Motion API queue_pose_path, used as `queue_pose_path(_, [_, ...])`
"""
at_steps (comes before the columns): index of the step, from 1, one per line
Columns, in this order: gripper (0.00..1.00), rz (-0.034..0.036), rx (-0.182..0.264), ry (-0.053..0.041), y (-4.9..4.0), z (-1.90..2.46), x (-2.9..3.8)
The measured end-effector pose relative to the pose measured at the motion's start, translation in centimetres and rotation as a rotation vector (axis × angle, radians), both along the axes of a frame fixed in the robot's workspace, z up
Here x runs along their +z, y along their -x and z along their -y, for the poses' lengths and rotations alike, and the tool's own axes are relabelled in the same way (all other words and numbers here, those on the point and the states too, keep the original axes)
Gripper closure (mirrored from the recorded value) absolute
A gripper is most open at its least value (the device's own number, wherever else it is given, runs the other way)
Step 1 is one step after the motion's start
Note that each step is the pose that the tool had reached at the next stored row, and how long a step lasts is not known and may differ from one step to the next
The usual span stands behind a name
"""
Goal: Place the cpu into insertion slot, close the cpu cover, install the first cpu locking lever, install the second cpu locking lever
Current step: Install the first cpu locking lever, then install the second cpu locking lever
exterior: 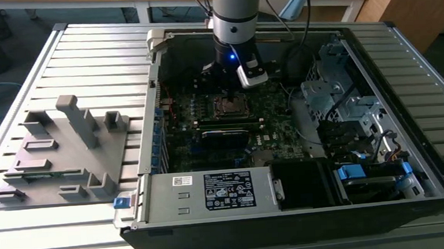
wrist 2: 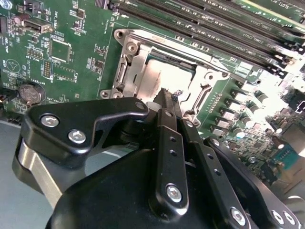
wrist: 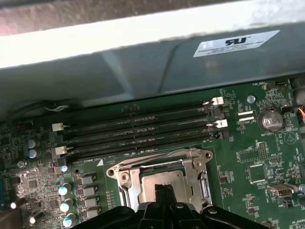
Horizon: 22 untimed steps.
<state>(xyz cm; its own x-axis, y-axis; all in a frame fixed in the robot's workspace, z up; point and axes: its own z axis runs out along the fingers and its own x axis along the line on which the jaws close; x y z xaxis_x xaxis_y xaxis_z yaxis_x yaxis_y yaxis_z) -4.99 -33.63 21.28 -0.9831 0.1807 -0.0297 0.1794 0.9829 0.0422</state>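
Black two-finger gripper [wrist 2: 167, 98] hangs straight over the silvery square cpu cover [wrist 2: 164, 71], tips pinched together w/ nothing held, cover shut over the dull-grey cpu [wrist: 164, 180].

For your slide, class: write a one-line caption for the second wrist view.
Gripper poised right over the cpu, seated in the insertion slot beside the memory slots.
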Motion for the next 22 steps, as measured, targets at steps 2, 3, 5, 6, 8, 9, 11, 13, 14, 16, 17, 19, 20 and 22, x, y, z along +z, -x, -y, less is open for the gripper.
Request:
queue_pose_path(2, [0.89,-0.0001,0.007,0.0003,-0.01,-0.02,0.00])
queue_pose_path(3, [0.89,-0.0001,0.009,0.0003,-0.01,-0.02,0.00])
queue_pose_path(5, [0.89,-0.0001,0.011,0.0002,-0.02,-0.02,-0.01])
queue_pose_path(6, [0.89,0.0000,0.013,0.0001,-0.02,-0.02,-0.01])
queue_pose_path(8, [0.89,0.0000,0.014,0.0001,-0.02,-0.02,-0.01])
queue_pose_path(9, [0.89,-0.0001,0.014,0.0002,-0.02,-0.02,0.02])
queue_pose_path(11, [0.89,-0.0001,0.014,0.0002,-0.02,-0.02,0.09])
queue_pose_path(13, [0.89,-0.0001,0.014,0.0002,-0.02,-0.02,0.18])
queue_pose_path(14, [0.89,-0.0001,0.014,0.0002,-0.02,-0.02,0.23])
queue_pose_path(16, [0.89,0.0000,0.014,0.0000,-0.02,-0.03,0.26])
queue_pose_path(17, [0.89,0.0000,0.014,0.0001,-0.02,-0.02,0.29])
queue_pose_path(19, [0.89,-0.0002,0.014,0.0003,-0.02,-0.02,0.34])
queue_pose_path(20, [0.89,-0.0001,0.014,0.0003,-0.02,-0.02,0.36])
queue_pose_path(22, [0.89,0.0000,0.014,0.0001,-0.02,-0.02,0.40])
